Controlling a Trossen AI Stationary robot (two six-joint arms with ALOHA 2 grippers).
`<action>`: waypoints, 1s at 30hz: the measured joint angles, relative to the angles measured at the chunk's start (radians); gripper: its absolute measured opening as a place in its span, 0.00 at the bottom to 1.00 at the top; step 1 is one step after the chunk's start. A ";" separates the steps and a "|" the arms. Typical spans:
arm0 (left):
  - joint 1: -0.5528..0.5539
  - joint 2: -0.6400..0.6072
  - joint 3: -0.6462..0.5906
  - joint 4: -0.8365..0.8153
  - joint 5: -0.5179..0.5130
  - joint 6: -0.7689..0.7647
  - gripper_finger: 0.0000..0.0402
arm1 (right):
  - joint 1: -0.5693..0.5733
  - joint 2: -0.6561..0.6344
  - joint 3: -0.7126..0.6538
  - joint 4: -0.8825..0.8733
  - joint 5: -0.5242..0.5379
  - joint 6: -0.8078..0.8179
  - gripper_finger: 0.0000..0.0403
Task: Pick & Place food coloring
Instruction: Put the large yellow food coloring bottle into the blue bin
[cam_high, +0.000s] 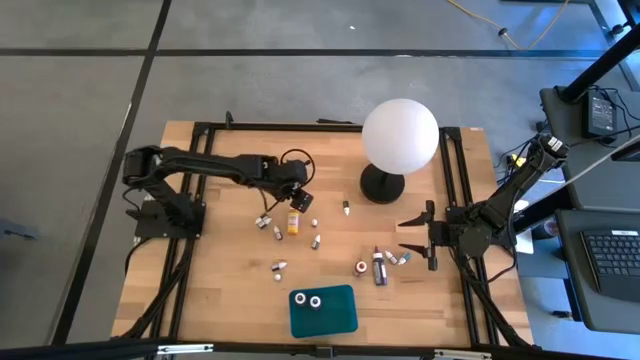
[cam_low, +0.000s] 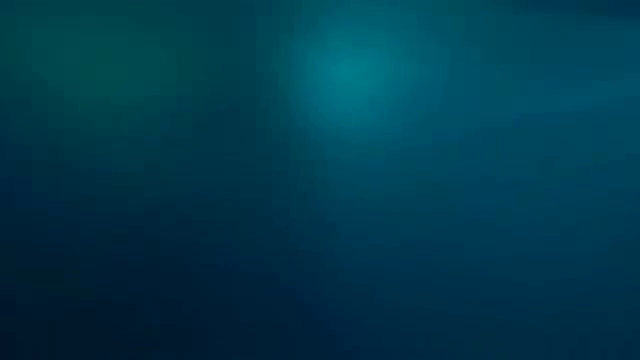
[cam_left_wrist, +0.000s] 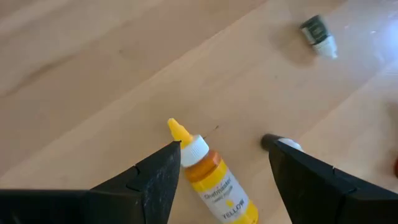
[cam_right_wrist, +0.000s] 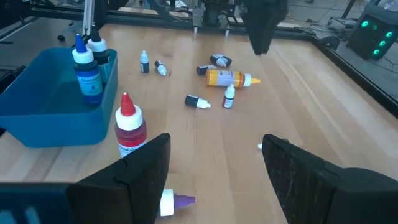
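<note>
Yellow bottle (cam_left_wrist: 214, 182): lies on its side on the desk (cam_high: 220, 290), left of centre, between the left gripper's (cam_high: 297, 200) spread fingers; nothing gripped. The left wrist view shows its white collar and yellow tip, with neither finger clearly touching it.
Small bottles: scattered across the middle of the desk; the high view shows them only as specks, while the right wrist view shows a red-capped bottle (cam_right_wrist: 129, 127) standing near the tray.
Tray (cam_high: 340, 318): teal, at the near edge, with two capped bottles (cam_right_wrist: 87, 62) standing inside.
Right gripper (cam_high: 413, 235): at the right side, fingers wide apart, holding nothing.
Lamp (cam_high: 398, 135): white globe, far side.
Low view: only blue-green blur.
</note>
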 joint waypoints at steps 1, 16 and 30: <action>0.006 0.015 0.000 0.004 0.006 -0.007 0.59 | 0.000 0.000 0.000 0.000 0.000 0.000 0.64; 0.011 0.173 -0.001 0.015 0.062 -0.074 0.59 | 0.000 0.000 0.000 -0.001 -0.001 0.000 0.64; 0.011 0.228 -0.001 0.020 0.083 -0.071 0.49 | 0.000 0.000 0.000 -0.001 -0.002 0.000 0.64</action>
